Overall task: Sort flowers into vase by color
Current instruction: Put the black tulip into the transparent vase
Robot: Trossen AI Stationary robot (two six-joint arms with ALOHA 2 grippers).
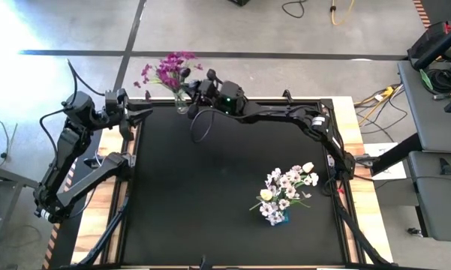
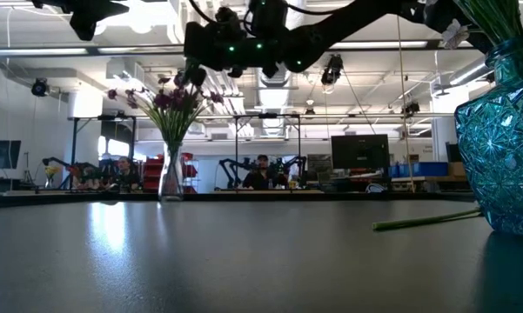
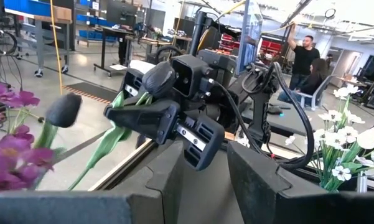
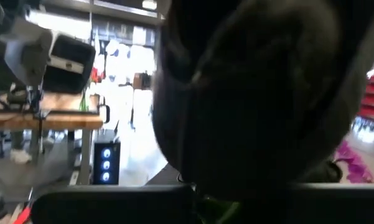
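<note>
Dark bud (image 3: 157, 78) in right pincer (image 3: 150, 111).

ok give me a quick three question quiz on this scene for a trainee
1. True or false: the white flowers stand in the blue vase.
2. Which arm reaches to the clear vase? A left, B right.
3. What does the right gripper hold?
Key: 1 true. 2 B. 3 a dark-bud flower.
</note>
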